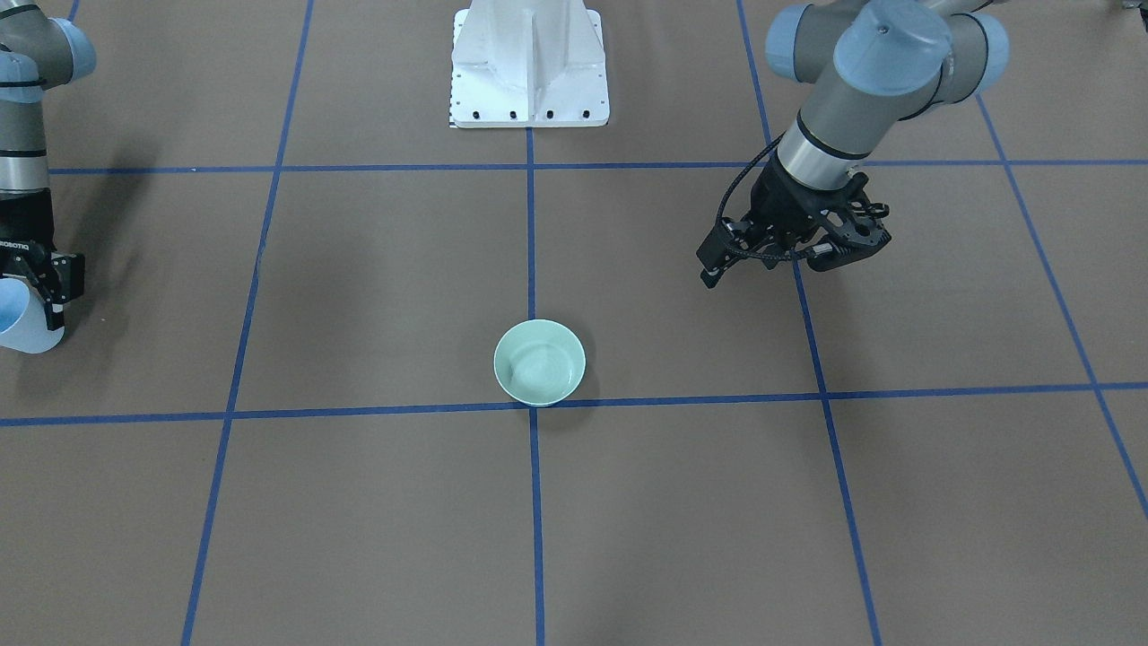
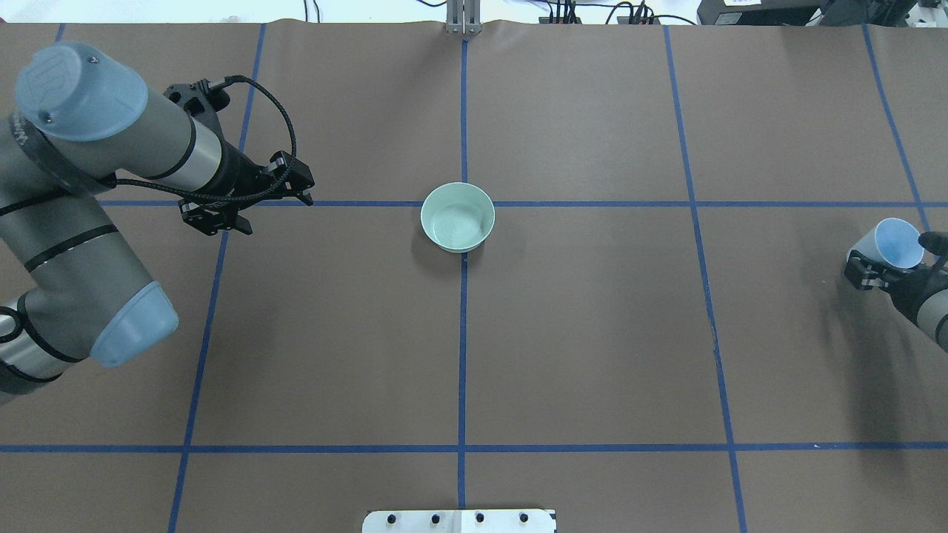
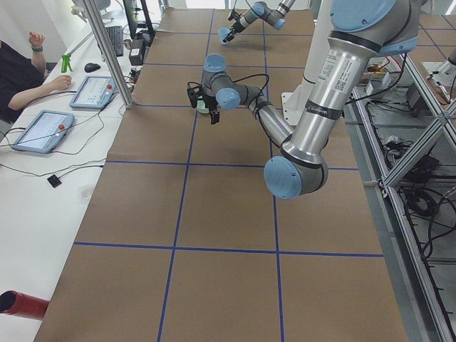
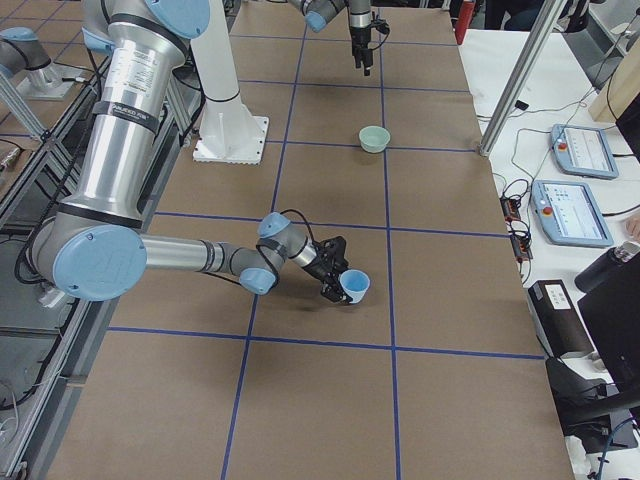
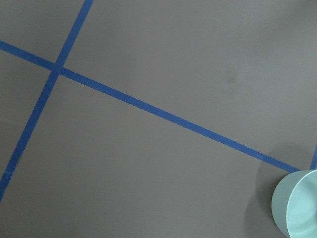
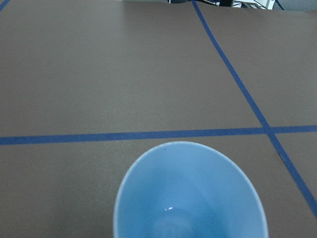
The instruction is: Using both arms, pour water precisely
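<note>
Carrying step, I judge: the right gripper (image 2: 895, 257) clamps the light-blue cup (image 2: 898, 241), water (image 6: 170, 208) glinting inside, at 3 o'clock from the bowl (image 2: 458, 217). The left gripper (image 2: 255, 207), at 9 o'clock, gapes empty. Next: cup above bowl, slow tilt.

Overhead exterior: fixed high behind the white pedestal (image 2: 459, 520), faced forward and down over the table (image 2: 592, 333). Front-facing: fixed opposite, looked steeply down; shared the pedestal and pale-green bowl (image 1: 508, 359) with the overhead, turned about. Exterior left: at one table end, left arm (image 3: 317, 107) nearest. Exterior right: at the other end, right arm (image 4: 120, 140) nearest. Left wrist: close above the table, bowl at lower right. Right wrist: very close over the light-blue cup (image 6: 198, 168).
</note>
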`<control>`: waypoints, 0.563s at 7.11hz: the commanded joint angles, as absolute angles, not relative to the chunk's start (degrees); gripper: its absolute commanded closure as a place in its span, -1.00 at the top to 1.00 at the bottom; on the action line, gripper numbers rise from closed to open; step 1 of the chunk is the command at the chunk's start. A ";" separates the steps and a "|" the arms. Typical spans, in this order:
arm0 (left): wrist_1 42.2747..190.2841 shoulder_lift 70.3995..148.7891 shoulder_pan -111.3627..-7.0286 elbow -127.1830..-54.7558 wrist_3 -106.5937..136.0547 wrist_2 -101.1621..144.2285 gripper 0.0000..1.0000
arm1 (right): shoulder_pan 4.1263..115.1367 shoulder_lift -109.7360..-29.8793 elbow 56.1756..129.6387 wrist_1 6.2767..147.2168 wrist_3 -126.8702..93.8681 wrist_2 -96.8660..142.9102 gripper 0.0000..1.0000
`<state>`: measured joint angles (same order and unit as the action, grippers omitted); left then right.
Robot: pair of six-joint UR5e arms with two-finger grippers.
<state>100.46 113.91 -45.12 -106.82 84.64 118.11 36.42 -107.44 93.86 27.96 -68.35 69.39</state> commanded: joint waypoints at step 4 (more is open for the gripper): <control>100.46 106.72 -49.73 -110.91 73.34 118.56 1.00 | 51.06 -96.10 100.98 27.69 -58.58 89.65 -1.00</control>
